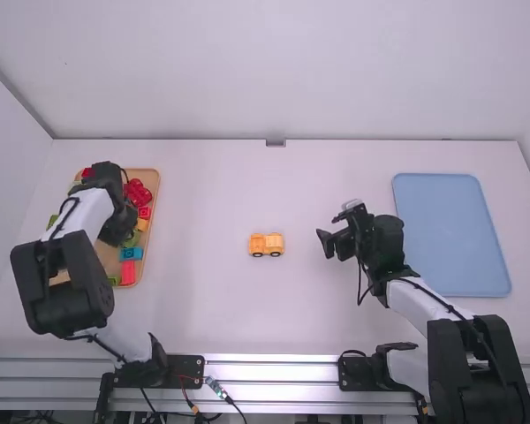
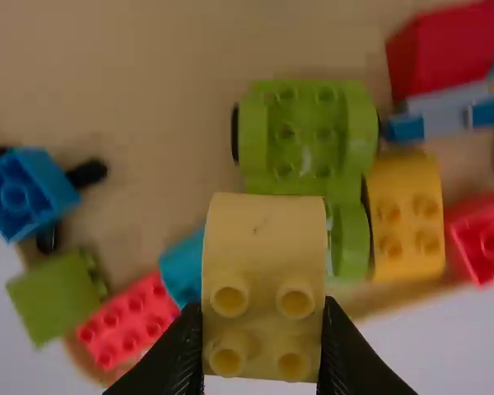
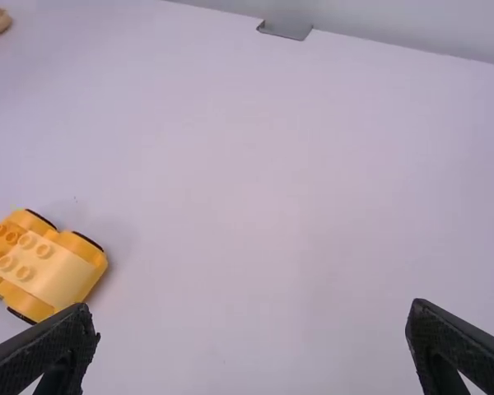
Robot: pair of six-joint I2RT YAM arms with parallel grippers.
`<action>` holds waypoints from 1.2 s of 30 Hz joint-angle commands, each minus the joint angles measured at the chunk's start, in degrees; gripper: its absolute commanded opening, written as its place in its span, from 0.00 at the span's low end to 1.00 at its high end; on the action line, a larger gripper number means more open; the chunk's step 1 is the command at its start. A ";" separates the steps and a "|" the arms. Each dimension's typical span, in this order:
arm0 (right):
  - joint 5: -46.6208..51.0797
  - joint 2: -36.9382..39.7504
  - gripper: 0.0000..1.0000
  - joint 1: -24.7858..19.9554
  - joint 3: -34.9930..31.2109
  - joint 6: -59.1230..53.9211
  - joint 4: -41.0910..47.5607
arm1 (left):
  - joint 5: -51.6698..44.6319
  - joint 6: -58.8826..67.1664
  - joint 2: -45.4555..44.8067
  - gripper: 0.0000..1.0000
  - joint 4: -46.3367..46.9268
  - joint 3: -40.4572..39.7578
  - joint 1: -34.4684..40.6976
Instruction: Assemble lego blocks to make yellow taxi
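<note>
The block [image 2: 263,220], probably light and rigid, is aptly clasped by its sides in the left pincer [image 2: 263,309], nine o'clock from the car [image 1: 266,245]; the right pincer [image 3: 251,311] is spread empty.

High view's up behind, facing forward and down; left wrist view's right over the tray [image 2: 148,123], high's left; right wrist view slants across the table [image 3: 255,206], sharing the car [image 3: 49,263], lower left.

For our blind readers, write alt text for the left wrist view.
The left gripper holds a yellow block with round studs above a tray of toy blocks, including a green wheeled piece and a blue wheeled piece.
</note>
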State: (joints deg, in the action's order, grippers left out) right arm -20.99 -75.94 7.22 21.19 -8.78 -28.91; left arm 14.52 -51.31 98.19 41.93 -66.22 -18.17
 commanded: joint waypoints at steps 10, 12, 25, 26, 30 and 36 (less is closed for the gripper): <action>-0.39 0.85 0.99 -0.11 -0.48 1.51 -0.20 | -0.90 -28.09 -1.55 0.02 4.99 -0.63 19.34; -0.42 0.85 0.99 -0.11 -0.48 1.51 -0.04 | -1.14 -35.17 -1.55 0.02 4.77 -0.63 22.38; -0.35 0.85 0.99 -0.11 -0.48 1.51 0.83 | -4.05 -42.56 -0.59 0.02 -2.84 2.95 32.00; -0.37 0.85 0.99 -0.11 -0.48 1.51 0.83 | -4.66 -43.13 -0.59 0.02 -4.13 3.87 32.17; -0.37 0.85 0.99 -0.11 -0.48 1.53 0.83 | -7.83 -43.65 -0.59 0.02 -8.87 7.19 32.13; -0.39 0.85 0.99 -0.11 -0.48 1.51 0.83 | -7.61 -43.19 -0.59 0.02 -14.27 11.23 32.15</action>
State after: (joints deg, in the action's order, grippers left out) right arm -21.06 -75.94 7.22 21.19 -7.53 -28.10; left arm 7.20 -95.11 97.97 28.18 -56.36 13.74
